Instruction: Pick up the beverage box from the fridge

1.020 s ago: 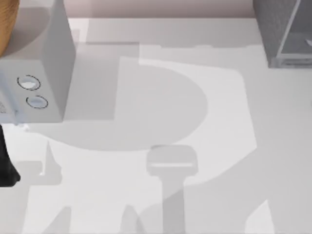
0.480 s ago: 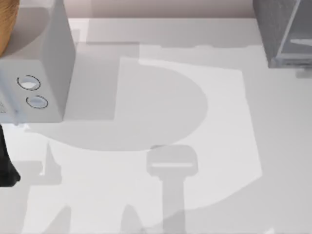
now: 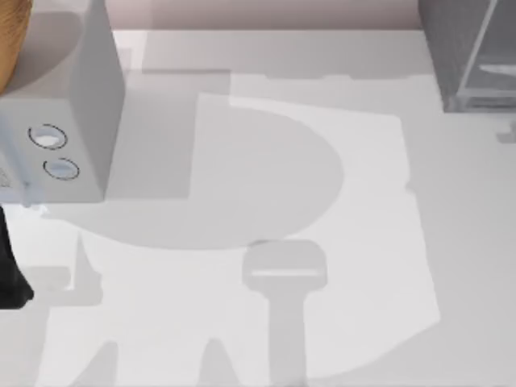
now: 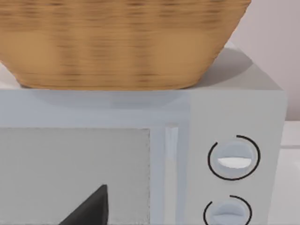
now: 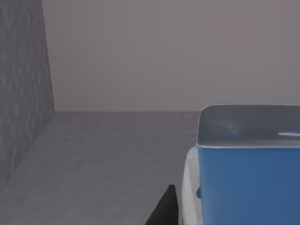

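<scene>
The beverage box point(image 5: 248, 183), a blue carton with a pale top and a white patch on its side, stands on the dark-grey floor inside the fridge point(image 5: 23, 93), close in the right wrist view. A black tip of my right gripper point(image 5: 164, 211) sits just beside the carton's white side. In the top view the fridge point(image 3: 463, 48) stands at the table's far right corner, its glassy panel and pale frame facing the table. My left arm point(image 3: 12, 274) stays parked at the left edge, with a black tip of the left gripper point(image 4: 89, 211) in front of the grey box.
A lighter grey box with two round dials point(image 3: 56, 121) stands at the far left, and a woven basket point(image 4: 117, 42) rests on top of it. Broad shadows lie across the white table point(image 3: 266, 177).
On the table's right side the arm's shadow has drawn back toward the front right, and a small shadow now lies just below the fridge. The left arm has not moved.
</scene>
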